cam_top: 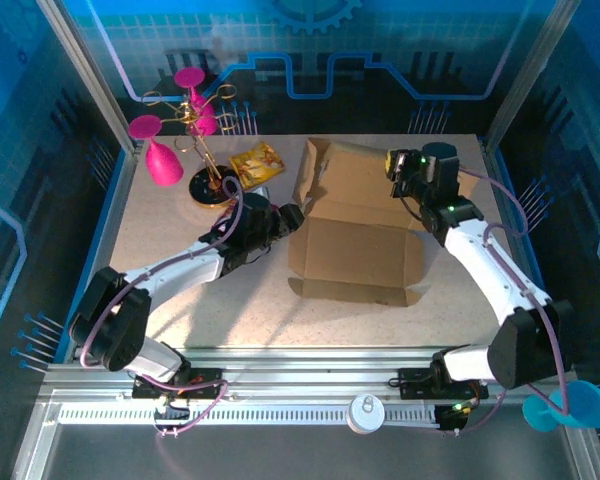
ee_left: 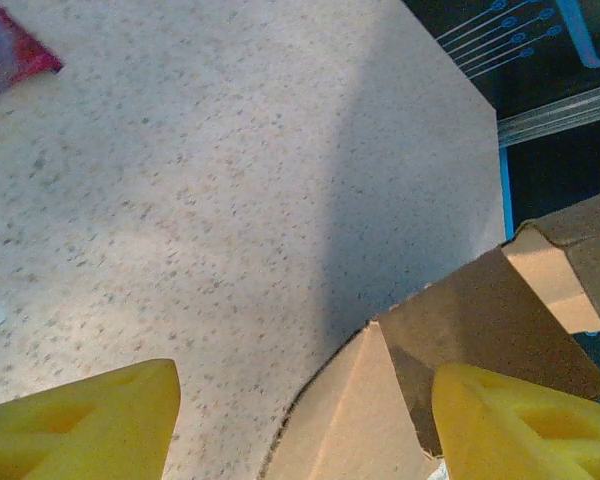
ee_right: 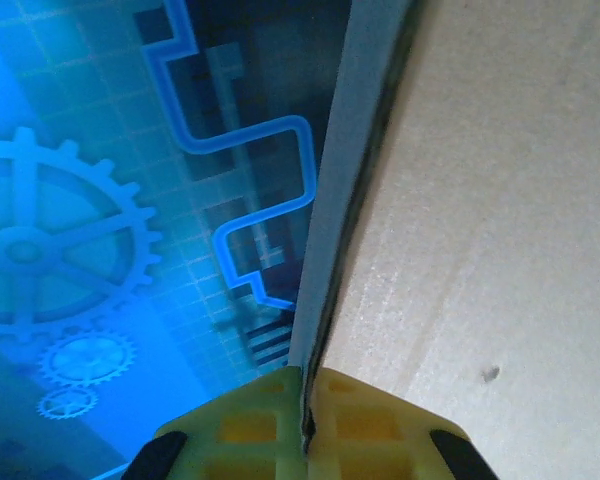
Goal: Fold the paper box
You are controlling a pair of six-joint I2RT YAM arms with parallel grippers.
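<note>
Paper box [cam_top: 355,250], plain brown cardboard, sits half-formed right of centre on the speckled table [cam_top: 180,300]. Its near panel lies flat, and a far panel with side flaps rises behind it. The left gripper [cam_top: 292,215] hovers low at the box's left edge with its yellow fingers [ee_left: 90,425] spread wide. From the wrist, a folded corner flap of the box pokes into the gap between them, close beside the right-hand finger. About midway along the box's far edge, the right gripper [cam_top: 392,165] is pressed together on the thin edge of a raised cardboard panel, and its wrist view shows the yellow pads [ee_right: 250,425] meeting on that edge. At the far left of the table a gold stand [cam_top: 210,185] carries pink glasses [cam_top: 164,160], and a yellow snack packet [cam_top: 257,162] lies just beside it.
</note>
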